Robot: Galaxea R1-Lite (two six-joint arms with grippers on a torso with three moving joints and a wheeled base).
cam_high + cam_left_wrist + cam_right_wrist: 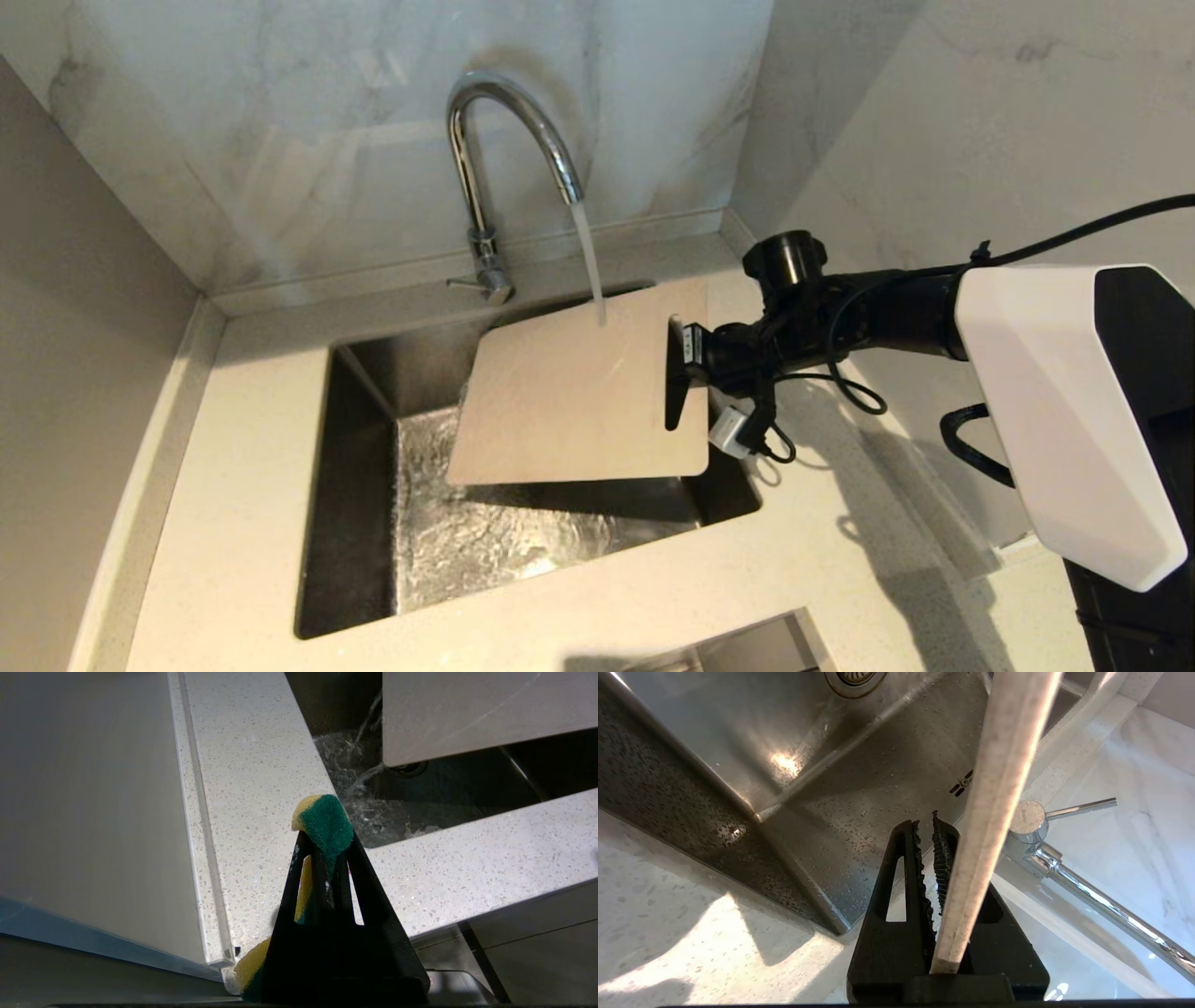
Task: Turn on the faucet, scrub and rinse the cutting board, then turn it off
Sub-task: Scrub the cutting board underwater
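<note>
Starting nearest: left gripper (322,840) clenched on a sponge (324,826), hanging over the counter (252,765) at the sink's near corner, well apart from the board (467,714). Means no scrubbing contact at this distance; a reach from here has to cross the sink (355,523) rim, and a clip there could tug the sponge out of the pinch.

Further in: right gripper (677,373) clamped on the board (579,401) at its handle-slot end, board held out over the sink, tilted, free end unsupported. Looks, from the wrist view, like the board (994,788) sits askew in the gripper (930,826), seated near the finger roots rather than squarely between the pads; hard to be sure. Makes for a long lever on a narrow, wet hold. Could pivot or slip under sponge pressure at the free end, then drop into the basin. Safer to press close to the held end and gently.

Further back: stream (588,261) lands on the board's far side, just beside the slot and the gripper. Risks spray onto the fingers and the wiring behind them, and over the counter if the tilt steepens.

Farthest: faucet (509,121) running, lever (464,282) at its base small and thin. Easy to miss or overshoot with either gripper full, leaving water on.
</note>
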